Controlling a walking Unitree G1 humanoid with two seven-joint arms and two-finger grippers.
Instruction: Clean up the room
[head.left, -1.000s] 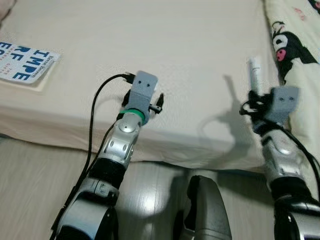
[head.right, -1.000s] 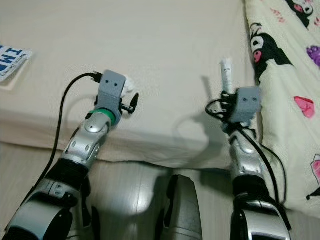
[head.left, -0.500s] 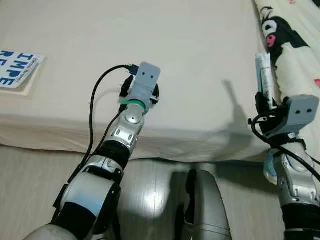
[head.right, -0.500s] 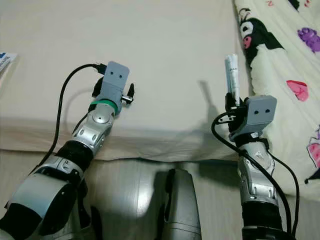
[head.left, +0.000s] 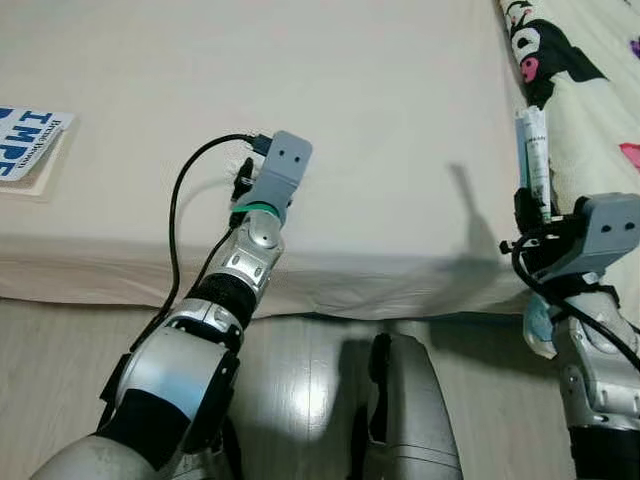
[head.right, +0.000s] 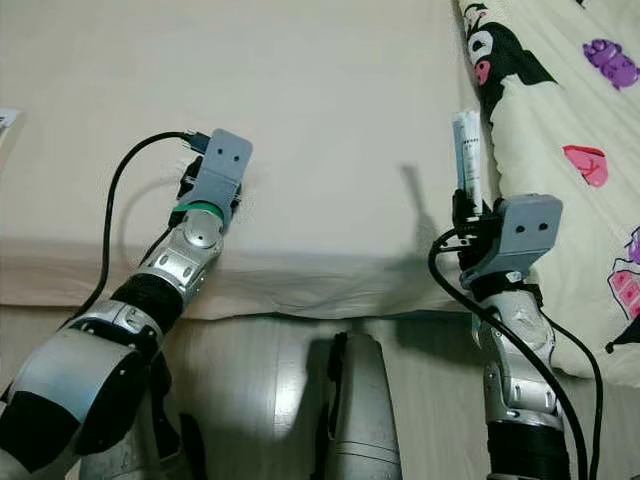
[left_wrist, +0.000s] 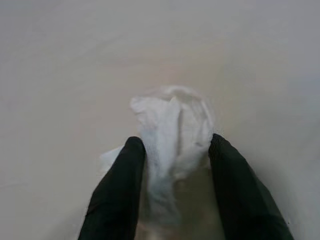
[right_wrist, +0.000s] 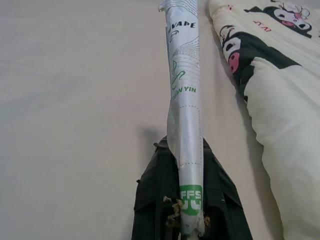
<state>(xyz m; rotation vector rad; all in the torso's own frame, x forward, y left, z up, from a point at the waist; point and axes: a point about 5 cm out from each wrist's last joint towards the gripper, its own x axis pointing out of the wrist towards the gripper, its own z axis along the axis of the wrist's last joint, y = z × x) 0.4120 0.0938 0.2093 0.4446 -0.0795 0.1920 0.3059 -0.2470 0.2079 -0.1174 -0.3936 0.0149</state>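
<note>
White tissue (left_wrist: 172, 132), crumpled, lies on the cream bed (head.left: 380, 120) near its front edge, between the fingers (left_wrist: 122, 185) of the left gripper (left_wrist: 172, 150), which straddle it, not yet closed. The right gripper (right_wrist: 192, 200) is clamped on a silver tube (head.right: 468, 150), held level over the bed's right edge beside a cartoon-print quilt (head.right: 570, 120). A book (head.left: 25, 145) lies at the left edge.

Book (head.left: 25, 140) lies left on bed (head.left: 380, 110), blanket (head.right: 570, 150) right
</note>
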